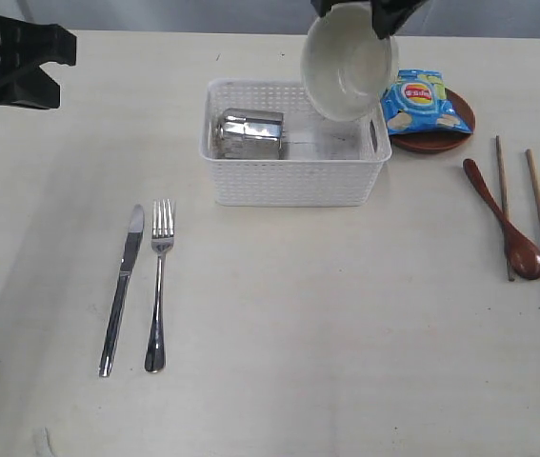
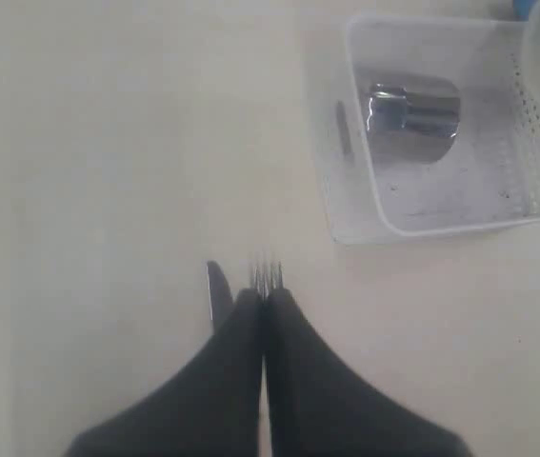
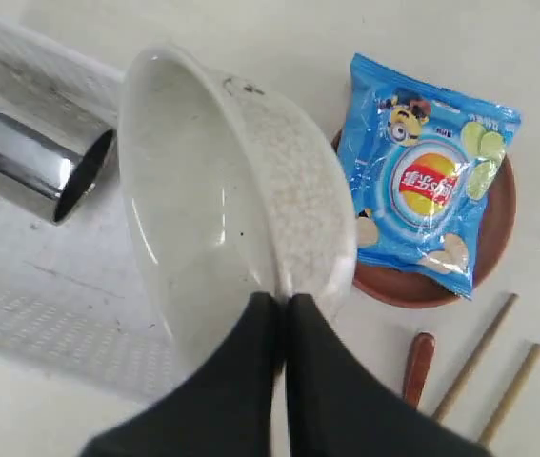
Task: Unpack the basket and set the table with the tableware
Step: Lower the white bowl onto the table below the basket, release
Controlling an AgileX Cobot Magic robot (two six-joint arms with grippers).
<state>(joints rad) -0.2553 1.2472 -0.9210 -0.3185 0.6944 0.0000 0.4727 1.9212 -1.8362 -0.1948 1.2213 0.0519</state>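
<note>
Basket [image 1: 293, 181] holds one cup [image 1: 249, 133]; right gripper [image 3: 282, 300] pinches one bowl [image 1: 346, 71]; left gripper [image 2: 265, 295] pressed together.

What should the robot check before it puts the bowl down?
1. Grip: right gripper pinches the bowl at its rim, ok.
2. Is the bowl level: not ok, tilted.
3. Bare table in front of the basket: ok.
4. Is the left gripper out of the way: ok, shut, far left.
5. Is the basket empty: not ok, cup lies inside.
6. Is the plate free: not ok, chip bag on it.
</note>
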